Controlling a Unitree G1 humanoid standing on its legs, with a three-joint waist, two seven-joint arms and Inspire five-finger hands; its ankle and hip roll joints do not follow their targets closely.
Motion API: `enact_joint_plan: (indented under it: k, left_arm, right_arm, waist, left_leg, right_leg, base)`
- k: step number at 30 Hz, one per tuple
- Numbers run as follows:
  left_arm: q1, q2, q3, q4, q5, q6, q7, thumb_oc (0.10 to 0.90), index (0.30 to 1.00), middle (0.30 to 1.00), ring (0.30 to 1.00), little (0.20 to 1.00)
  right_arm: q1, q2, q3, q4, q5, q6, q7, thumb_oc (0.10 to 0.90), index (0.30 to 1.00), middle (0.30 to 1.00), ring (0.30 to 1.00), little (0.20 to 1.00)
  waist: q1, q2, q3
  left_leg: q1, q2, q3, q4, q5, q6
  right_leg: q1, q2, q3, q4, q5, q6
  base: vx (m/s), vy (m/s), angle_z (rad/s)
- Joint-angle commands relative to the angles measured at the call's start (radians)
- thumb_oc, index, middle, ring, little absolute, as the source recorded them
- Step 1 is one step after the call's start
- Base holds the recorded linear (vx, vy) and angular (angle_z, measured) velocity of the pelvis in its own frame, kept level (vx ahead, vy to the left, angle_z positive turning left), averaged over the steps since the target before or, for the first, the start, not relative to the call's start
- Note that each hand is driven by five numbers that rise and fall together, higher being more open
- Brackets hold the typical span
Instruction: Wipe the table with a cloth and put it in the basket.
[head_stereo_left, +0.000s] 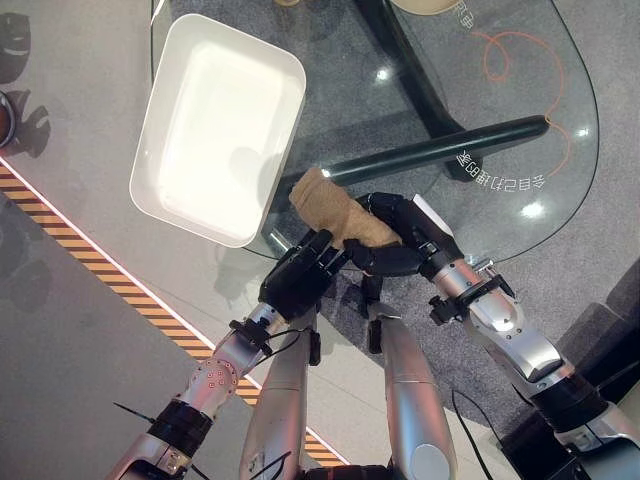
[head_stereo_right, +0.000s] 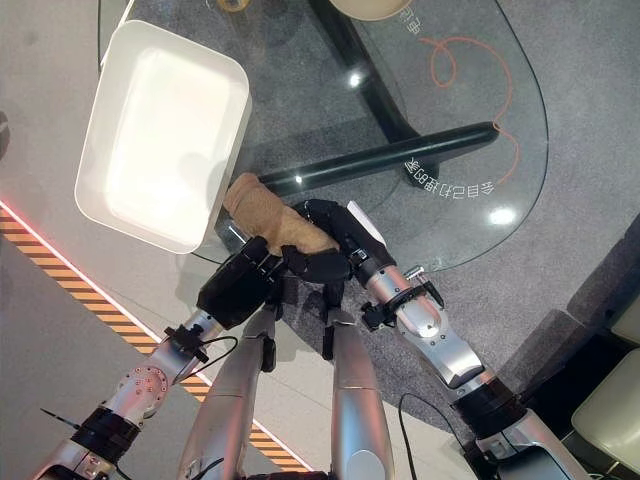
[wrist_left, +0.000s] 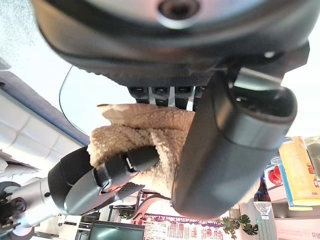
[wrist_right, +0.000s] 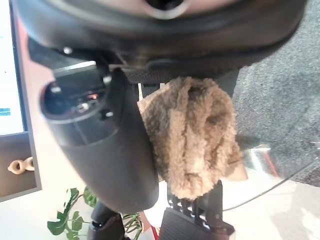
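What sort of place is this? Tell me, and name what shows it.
Probably an indoor showroom or demo area, not a home: a round glass table bearing printed lettering, grey carpet beneath it, and orange-and-black hazard tape along the smooth floor. A white basket stands on the table's edge.

So the basket (head_stereo_left: 218, 125) sits on the left part of the surface (head_stereo_left: 500, 110), hanging over its edge. The cloth (head_stereo_left: 333, 212) is just right of it at the near edge, with the left hand (head_stereo_left: 300, 275) and right hand (head_stereo_left: 400, 240) on either side.
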Motion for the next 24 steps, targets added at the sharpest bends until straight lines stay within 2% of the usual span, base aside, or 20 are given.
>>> enact_joint_plan:
  k: [1,8,10,24]
  left_arm:
    - [-0.028,-0.048,-0.003,-0.156,-0.093,-0.056,-0.151,0.800,0.900,0.900,0.900,0.900]
    - [-0.041,-0.087,0.017,-0.196,-0.185,-0.135,-0.233,0.800,0.900,0.900,0.900,0.900]
    - [-0.050,-0.102,0.019,-0.208,-0.178,-0.161,-0.243,0.800,0.900,0.900,0.900,0.900]
    - [-0.081,-0.102,0.046,-0.235,-0.078,-0.219,-0.317,0.800,0.900,0.900,0.900,0.900]
  right_arm:
    - [-0.060,-0.017,0.101,-0.148,-0.071,-0.054,0.079,0.100,0.300,0.300,0.300,0.200]
    - [-0.078,-0.004,0.117,-0.142,-0.099,-0.016,0.068,0.100,0.300,0.300,0.300,0.200]
    - [-0.083,0.003,0.117,-0.144,-0.109,0.003,0.072,0.100,0.300,0.300,0.300,0.200]
    - [-0.089,0.004,0.105,-0.142,-0.115,0.033,0.107,0.100,0.300,0.300,0.300,0.200]
  waist:
    - [0.016,-0.009,-0.027]
    - [0.022,-0.017,-0.027]
    - [0.022,-0.019,-0.027]
    - [0.020,-0.013,-0.027]
  left_leg:
    - [-0.045,-0.017,0.009,0.147,-0.089,0.021]
    - [-0.044,-0.018,0.004,0.147,-0.090,0.019]
    - [-0.044,-0.020,0.001,0.144,-0.089,0.021]
    - [-0.047,-0.024,-0.001,0.141,-0.088,0.024]
  right_leg:
    - [0.044,0.022,-0.005,-0.173,0.117,0.045]
    - [0.043,0.023,-0.006,-0.170,0.115,0.041]
    - [0.041,0.024,-0.005,-0.169,0.116,0.041]
    - [0.029,0.027,0.008,-0.159,0.113,0.039]
  base:
    - [0.00,0.000,0.00]
    - [0.00,0.000,0.00]
    - [0.00,0.000,0.00]
    - [0.00,0.009,0.00]
